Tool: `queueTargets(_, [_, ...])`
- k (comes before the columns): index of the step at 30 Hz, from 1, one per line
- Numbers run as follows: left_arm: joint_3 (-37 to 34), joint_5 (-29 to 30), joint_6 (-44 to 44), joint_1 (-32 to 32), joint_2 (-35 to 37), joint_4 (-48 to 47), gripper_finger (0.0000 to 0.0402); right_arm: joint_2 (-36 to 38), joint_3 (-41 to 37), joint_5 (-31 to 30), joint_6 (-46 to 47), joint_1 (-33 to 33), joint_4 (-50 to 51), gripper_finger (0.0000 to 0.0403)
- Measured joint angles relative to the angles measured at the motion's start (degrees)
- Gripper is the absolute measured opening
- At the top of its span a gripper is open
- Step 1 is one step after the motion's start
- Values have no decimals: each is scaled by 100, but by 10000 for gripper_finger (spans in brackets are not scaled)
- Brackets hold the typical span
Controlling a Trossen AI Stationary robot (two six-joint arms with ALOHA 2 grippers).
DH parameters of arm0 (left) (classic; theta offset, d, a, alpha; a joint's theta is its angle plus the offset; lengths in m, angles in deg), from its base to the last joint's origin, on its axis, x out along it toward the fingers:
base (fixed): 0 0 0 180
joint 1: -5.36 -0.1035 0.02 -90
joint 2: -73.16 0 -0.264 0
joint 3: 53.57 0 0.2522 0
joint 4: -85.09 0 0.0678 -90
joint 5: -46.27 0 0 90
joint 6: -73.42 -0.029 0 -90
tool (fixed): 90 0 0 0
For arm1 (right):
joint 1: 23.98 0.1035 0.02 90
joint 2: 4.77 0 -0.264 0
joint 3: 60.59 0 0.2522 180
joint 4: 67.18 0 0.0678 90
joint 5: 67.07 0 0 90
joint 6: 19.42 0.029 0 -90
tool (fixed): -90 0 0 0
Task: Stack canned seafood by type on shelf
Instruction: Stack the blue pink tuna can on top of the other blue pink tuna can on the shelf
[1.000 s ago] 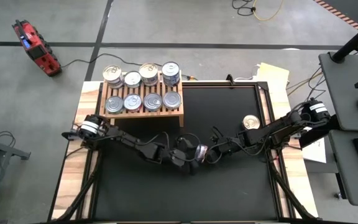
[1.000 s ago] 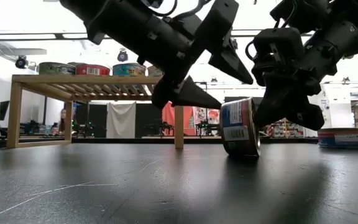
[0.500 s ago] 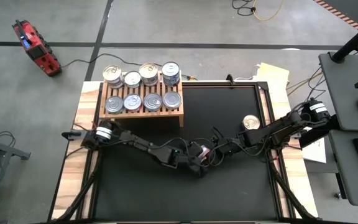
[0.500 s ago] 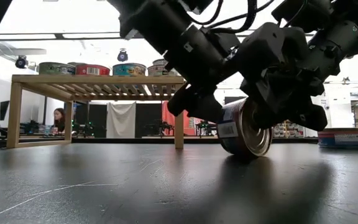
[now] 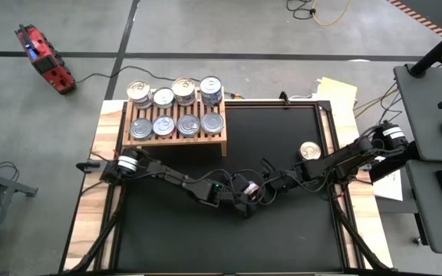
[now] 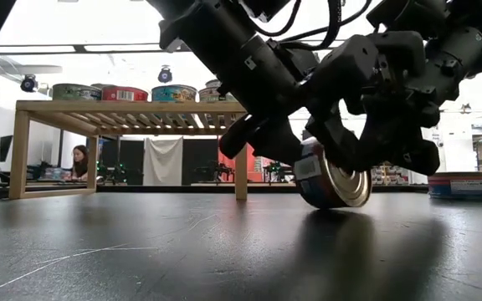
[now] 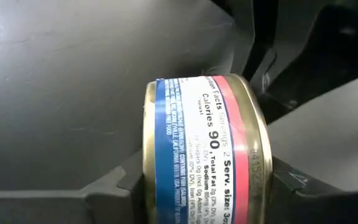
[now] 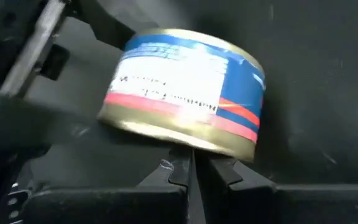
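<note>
A tin of canned seafood (image 5: pixel 249 186) with a blue-and-red label and gold ends stands tilted on its edge at the middle of the black mat. It also shows in the low view (image 6: pixel 331 174). My left gripper (image 5: pixel 242 191) reaches it from the left and is shut on it (image 7: pixel 204 186). My right gripper (image 5: pixel 264 188) comes from the right, its fingers shut (image 8: pixel 189 171) right at the tin. The shelf (image 5: pixel 176 138) stands at the far left with several tins on its top. One more tin (image 5: pixel 309 150) lies flat on the mat near the right edge. My left gripper pinches the tin by its two flat ends, one finger (image 7: pixel 114 186) on one end's rim (image 7: pixel 148 177), the other on the opposite rim (image 7: pixel 263 168). It slants down from the table's left. The tin leans, its lower rim (image 6: pixel 329 205) on the mat. My right gripper has its shut fingertips (image 8: pixel 180 167) against the tin's gold rim (image 8: pixel 185 145), on the side facing the table's right. It slants down from the right. Whether it bears the tin or only touches it, I cannot tell.
The shelf's top (image 6: pixel 132 107) holds two rows of tins, some stacked at the far row (image 5: pixel 211 90). The mat is bare between the shelf and the arms. A person (image 6: pixel 80 159) sits in the room beyond the table.
My left gripper has gone toward the table's right and a little down, tipped steeper, and shut on the tin, which stood just beyond its open fingertips. The tin has leaned over, its gold end now turned toward the near edge, lower rim still on the mat.
</note>
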State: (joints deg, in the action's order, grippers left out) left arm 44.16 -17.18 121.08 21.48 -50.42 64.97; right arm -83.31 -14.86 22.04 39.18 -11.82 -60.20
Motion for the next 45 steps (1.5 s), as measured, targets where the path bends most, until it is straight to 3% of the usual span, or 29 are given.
queueTargets(9, [-214, -162, 301, 3, 626, -782, 169, 283, 2, 212, -93, -13, 124, 12])
queueTargets(16, [-555, -103, 899, -141, 1273, -1444, 169, 970, 44, 234, -314, -104, 55, 12])
queueTargets(20, [-686, 84, 944, -220, 1834, -1574, 169, 1375, 54, 223, -532, -246, 44, 12])
queueTargets(29, [-886, 1137, 1547, -472, 3295, -3455, 169, 1895, 54, 223, -839, -647, 29, 12])
queueTargets(34, [-1163, 1333, 1803, -855, 4304, -3494, 169, 1954, 54, 255, -1034, -895, 71, 12])
queueTargets(45, [-1138, 1447, 1835, -2146, 6043, -3654, 169, 1912, 54, 1090, -1496, -1514, 63, 12])
